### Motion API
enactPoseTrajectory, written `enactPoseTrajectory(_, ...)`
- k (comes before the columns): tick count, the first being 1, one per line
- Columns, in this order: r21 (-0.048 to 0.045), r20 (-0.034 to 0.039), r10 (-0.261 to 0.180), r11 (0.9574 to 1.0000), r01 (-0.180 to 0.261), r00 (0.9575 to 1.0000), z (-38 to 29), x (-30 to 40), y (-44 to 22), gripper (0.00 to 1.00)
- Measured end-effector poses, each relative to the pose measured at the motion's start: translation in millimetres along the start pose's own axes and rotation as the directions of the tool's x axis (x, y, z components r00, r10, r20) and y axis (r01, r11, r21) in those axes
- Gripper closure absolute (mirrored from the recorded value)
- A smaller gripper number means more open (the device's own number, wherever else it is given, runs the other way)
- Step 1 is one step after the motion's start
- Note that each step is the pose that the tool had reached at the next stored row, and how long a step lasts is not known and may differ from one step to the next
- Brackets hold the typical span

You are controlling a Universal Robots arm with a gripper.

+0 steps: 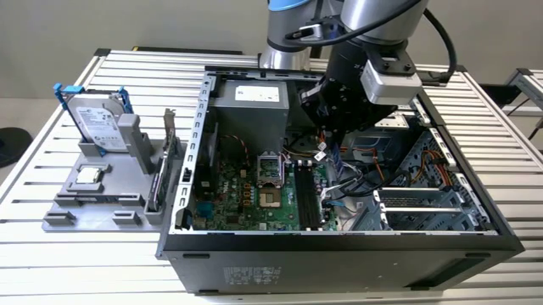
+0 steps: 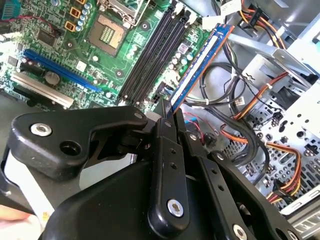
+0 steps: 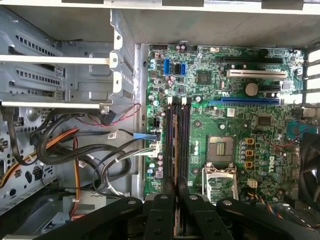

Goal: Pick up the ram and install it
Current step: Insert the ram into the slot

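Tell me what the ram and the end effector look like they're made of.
The ram: thin blue circuit board, matte, with an orange-looking strip along one edge. The end effector, shut on it: smooth black links with a slight sheen and bright screw heads, likely coated metal, possibly plastic.

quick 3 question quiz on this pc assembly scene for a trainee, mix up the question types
1. True or false: the pincer is shut on the ram.
2. Where is the hard drive? A: inside the computer case. B: upright in the grey holder on the slatted table, at the exterior view's left of the case. C: in the pincer.
3. Fill in: the memory slots on the motherboard are ___ (empty or filled).

Key: 1 true. 2 B. 3 empty; the ram is in the pincer, not in a slot.
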State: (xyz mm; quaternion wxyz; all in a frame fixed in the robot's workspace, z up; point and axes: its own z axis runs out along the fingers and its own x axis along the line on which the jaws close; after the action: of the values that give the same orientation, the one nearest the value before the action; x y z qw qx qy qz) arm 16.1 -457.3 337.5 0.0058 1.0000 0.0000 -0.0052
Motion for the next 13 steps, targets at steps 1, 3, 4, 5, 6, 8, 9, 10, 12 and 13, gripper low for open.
enactPoseTrajectory(1, -0.0001, 0.0, 0.0, 1.0, 0.0, 1.0, 0.6, 0.0, -0.2, 1.0)
enactPoseTrajectory(3, -0.0001, 0.0, 0.0, 1.0, 0.0, 1.0, 1.8, 0.0, -0.7, 1.0)
enactPoseTrajectory(4, -0.0001, 0.0, 0.0, 1.0, 0.0, 1.0, 2.4, 0.0, -0.9, 1.0)
enactPoseTrajectory(5, -0.0002, 0.0, 0.0, 1.0, 0.0, 1.0, 3.0, 0.0, -1.1, 1.0)
enactPoseTrajectory(6, -0.0001, 0.0, 0.0, 1.0, 0.0, 1.0, 3.6, 0.0, -1.4, 1.0)
enactPoseTrajectory(8, -0.0002, 0.0, 0.0, 1.0, 0.0, 1.0, 4.8, 0.0, -1.8, 1.0)
enactPoseTrajectory(9, -0.0001, 0.0, 0.0, 1.0, 0.0, 1.0, 5.4, 0.0, -2.0, 1.0)
enactPoseTrajectory(10, -0.0002, 0.0, 0.0, 1.0, 0.0, 1.0, 6.0, 0.1, -2.2, 1.0)
enactPoseTrajectory(12, -0.0001, 0.0, 0.0, 1.0, 0.0, 1.0, 7.3, 0.1, -2.6, 1.0)
enactPoseTrajectory(13, -0.0002, 0.0, 0.0, 1.0, 0.0, 1.0, 7.8, 0.1, -2.8, 1.0)
